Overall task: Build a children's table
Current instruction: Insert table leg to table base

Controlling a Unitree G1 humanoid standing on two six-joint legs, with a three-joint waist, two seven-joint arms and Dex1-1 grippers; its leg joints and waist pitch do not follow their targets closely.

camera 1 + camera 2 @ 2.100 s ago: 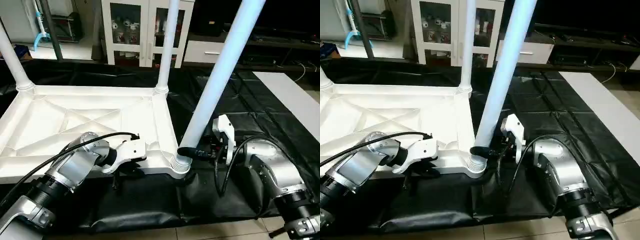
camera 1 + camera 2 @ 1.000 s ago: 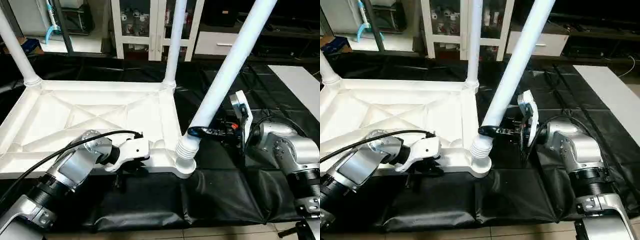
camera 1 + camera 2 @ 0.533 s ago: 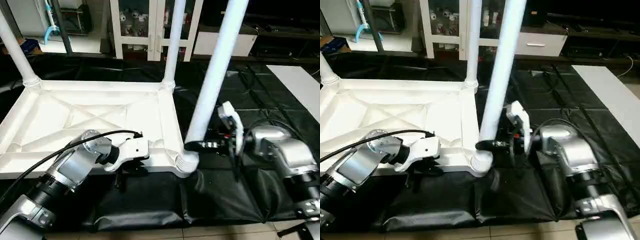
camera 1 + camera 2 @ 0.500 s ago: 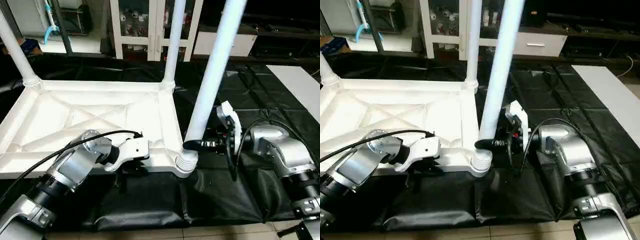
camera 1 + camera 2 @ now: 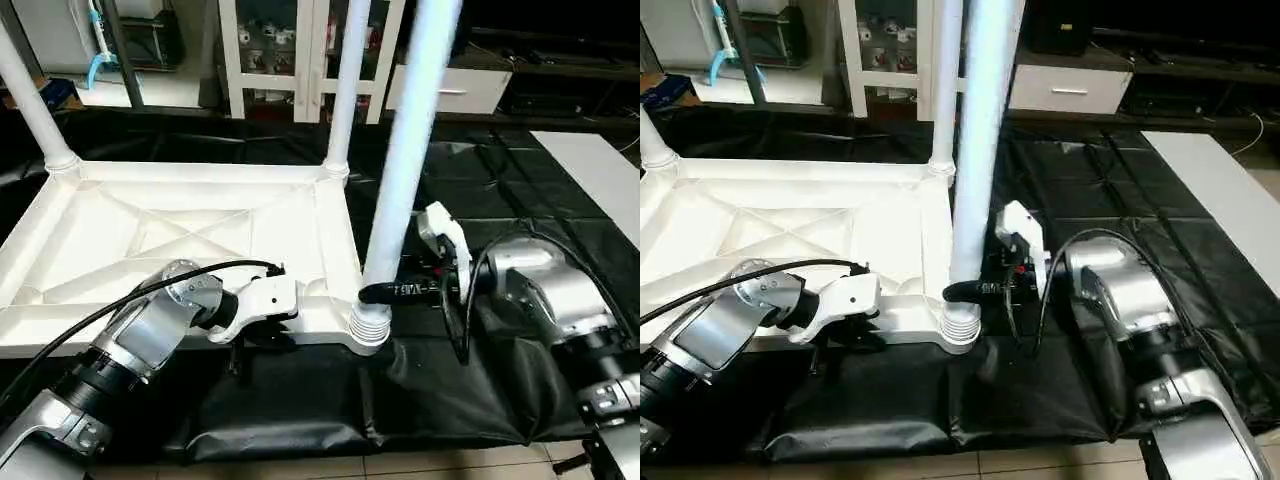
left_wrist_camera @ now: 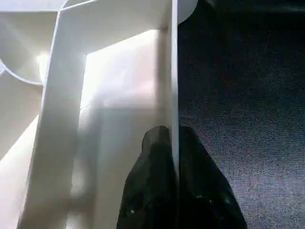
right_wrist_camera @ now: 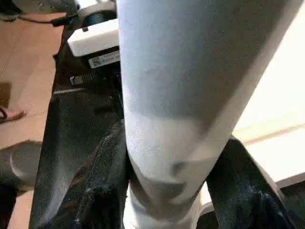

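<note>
My right fingers [image 5: 385, 293] grasp the near leg [image 5: 405, 170] above its corner socket [image 5: 368, 335], at four o'clock on the tabletop [image 5: 180, 235]. My left fingers [image 6: 174, 181] pinch its near rim.

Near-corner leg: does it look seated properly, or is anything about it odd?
Not fully seated. The leg stands about upright in the top's near corner socket, but its ribbed threads are exposed above the socket. The right gripper clasps it just above them; the left gripper pinches the top's rim.
</note>
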